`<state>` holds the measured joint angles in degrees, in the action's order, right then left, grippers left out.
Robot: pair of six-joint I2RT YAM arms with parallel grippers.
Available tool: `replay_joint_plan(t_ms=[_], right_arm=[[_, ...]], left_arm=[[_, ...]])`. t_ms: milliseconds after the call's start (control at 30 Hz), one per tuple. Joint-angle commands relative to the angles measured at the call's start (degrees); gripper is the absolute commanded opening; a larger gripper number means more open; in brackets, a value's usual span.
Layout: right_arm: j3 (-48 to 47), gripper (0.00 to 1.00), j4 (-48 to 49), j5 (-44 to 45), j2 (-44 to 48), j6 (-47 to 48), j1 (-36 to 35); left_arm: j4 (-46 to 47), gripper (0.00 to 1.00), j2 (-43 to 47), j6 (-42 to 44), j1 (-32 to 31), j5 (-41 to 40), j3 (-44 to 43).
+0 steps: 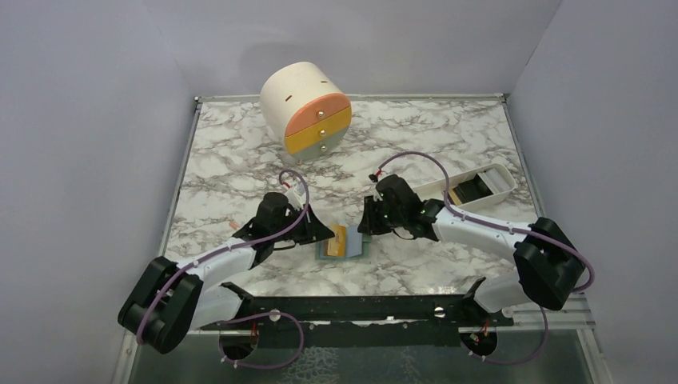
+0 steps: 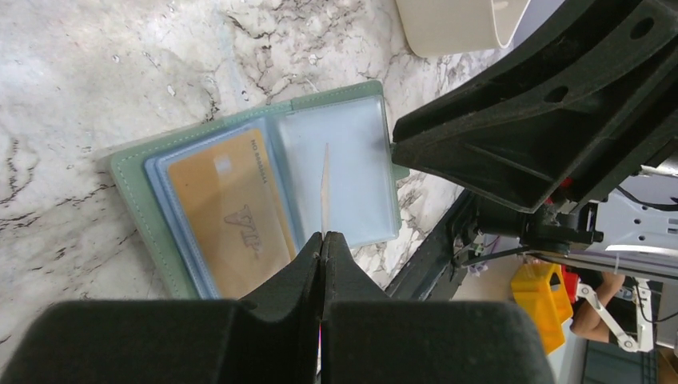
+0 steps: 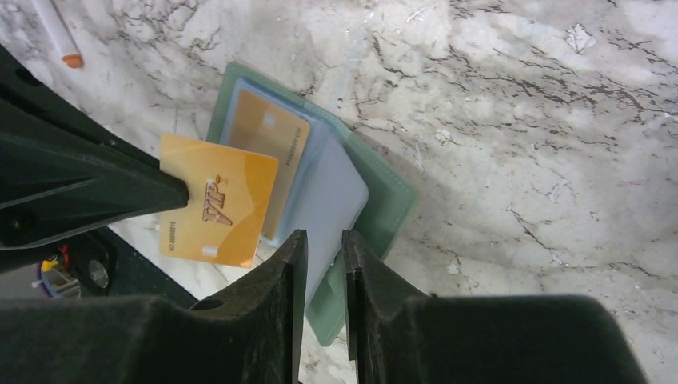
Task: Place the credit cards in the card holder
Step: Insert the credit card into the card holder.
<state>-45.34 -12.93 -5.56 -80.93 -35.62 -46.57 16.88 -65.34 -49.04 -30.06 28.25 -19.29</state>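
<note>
The card holder [image 1: 342,244] lies open and flat on the marble, a sage-green wallet [image 2: 132,172] with clear pockets. One tan-orange credit card [image 2: 228,216] sits in its left pocket [image 3: 268,144]. My left gripper [image 2: 323,234] is shut on a second tan-orange card [image 3: 216,210], seen edge-on [image 2: 325,188] in its own view and held upright over the wallet's fold. My right gripper [image 3: 324,246] hovers over the wallet's right page [image 3: 340,204], its jaws a narrow gap apart with the edge of the clear pocket between them. The two grippers [image 1: 326,232] [image 1: 364,226] face each other across the wallet.
A cream cylinder with orange, yellow and grey drawers [image 1: 308,112] stands at the back. A long white tray [image 1: 480,188] holding more cards lies to the right, behind my right arm. A white stick with an orange tip [image 3: 56,32] lies left of the wallet.
</note>
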Motion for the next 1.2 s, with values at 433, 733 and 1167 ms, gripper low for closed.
replay_joint_plan(t_ms=[433, 733, 1167], right_arm=[[1.3, 0.2, 0.1, 4.9, -5.4, 4.9, -0.5], [1.6, 0.19, 0.4, 5.6, -6.2, 5.3, -0.5], [3.8, 0.19, 1.2, 7.1, -7.6, 5.9, -0.5]], left_arm=[[5.0, 0.0, -8.6, 3.8, 0.2, 4.3, -2.7], [5.7, 0.0, -11.7, 4.0, 0.2, 3.9, -2.9], [8.5, 0.0, -16.3, 0.4, 0.1, 3.5, -3.1]])
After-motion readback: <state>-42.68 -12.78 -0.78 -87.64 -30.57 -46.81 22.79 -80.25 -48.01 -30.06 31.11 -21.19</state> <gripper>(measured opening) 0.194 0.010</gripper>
